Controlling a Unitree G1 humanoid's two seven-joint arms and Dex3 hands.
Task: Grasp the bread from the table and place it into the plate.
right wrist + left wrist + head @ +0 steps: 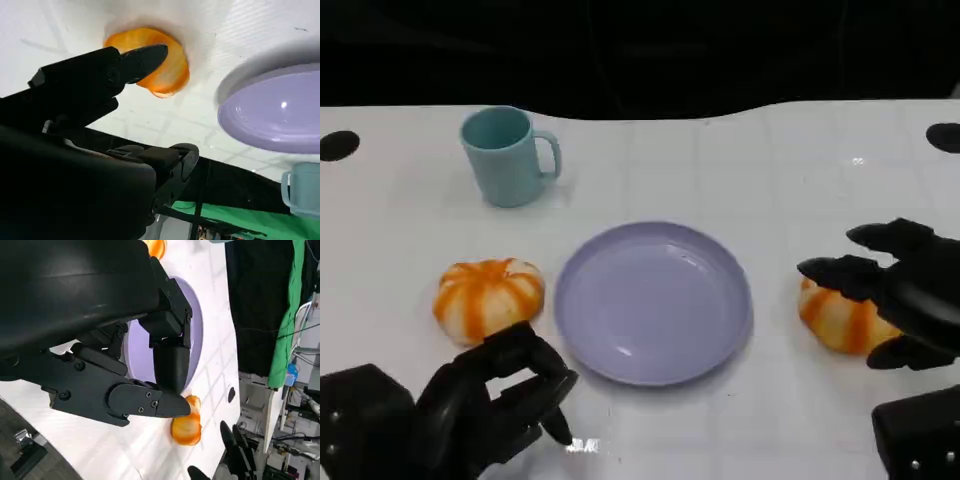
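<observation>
While both hands sit low over the white table [720,170], the scene reads left to right as follows.

Left hand [495,400]: fingers curled inward, holding nothing; in the left wrist view they [170,365] bend in front of the plate.

Left bread [488,297]: an orange-and-white striped round bun, lying on the table just beyond the left fingertips, not touched by them.

Cup [508,156]: pale teal mug, upright, handle toward the plate side, well beyond the left hand's fingers.

Plate [653,302]: lavender, round, nothing in it, lying between the two hands; its rim is near the left fingertips.

Right bread [845,318]: a second striped bun on the table, beside the plate but apart from it, directly under the right hand's fingers.

Right hand [900,290]: fingers spread and reaching over the bun from the right; in the right wrist view one fingertip [147,56] lies across the bun [167,67]. Whether the fingers actually press the bun, I cannot tell.
</observation>
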